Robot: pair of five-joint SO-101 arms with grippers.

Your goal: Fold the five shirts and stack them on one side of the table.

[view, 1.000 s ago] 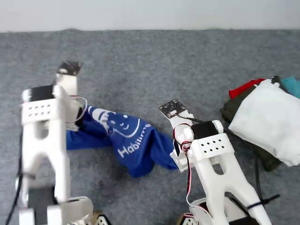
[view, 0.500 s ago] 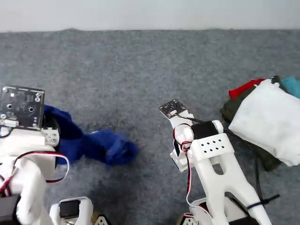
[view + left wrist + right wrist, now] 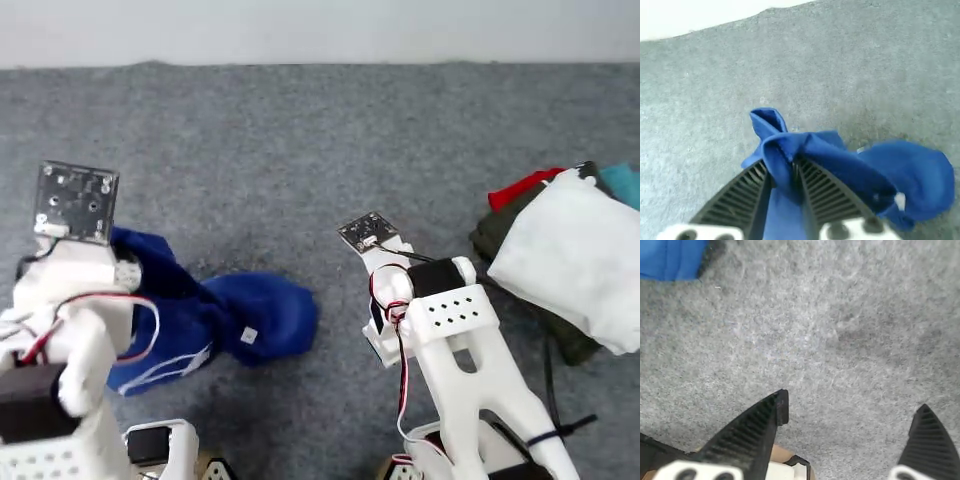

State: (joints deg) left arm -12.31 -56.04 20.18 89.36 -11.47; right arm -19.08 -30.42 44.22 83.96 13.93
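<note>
A blue shirt [image 3: 225, 320] lies bunched on the grey carpet at the left of the table, one end raised. My left gripper [image 3: 790, 172] is shut on a fold of the blue shirt [image 3: 840, 167], holding that end up while the rest trails down to the surface. In the high view the left arm [image 3: 70, 290] stands over the shirt's left end. My right gripper [image 3: 850, 412] hangs open over bare carpet near the table's middle, with a corner of the blue shirt [image 3: 670, 260] a short way off. The right arm [image 3: 430, 300] stands right of the shirt, apart from it.
A pile of folded shirts sits at the right edge: a white one [image 3: 575, 260] on top, dark green [image 3: 500, 235], red [image 3: 520, 188] and teal [image 3: 622, 180] showing beneath. The grey carpet [image 3: 320, 150] stretches open across the back and middle.
The left arm has dragged the blue shirt leftward and lifted one end; the shirt went from spread with its print up to a bunched heap. The right arm has stayed still.
</note>
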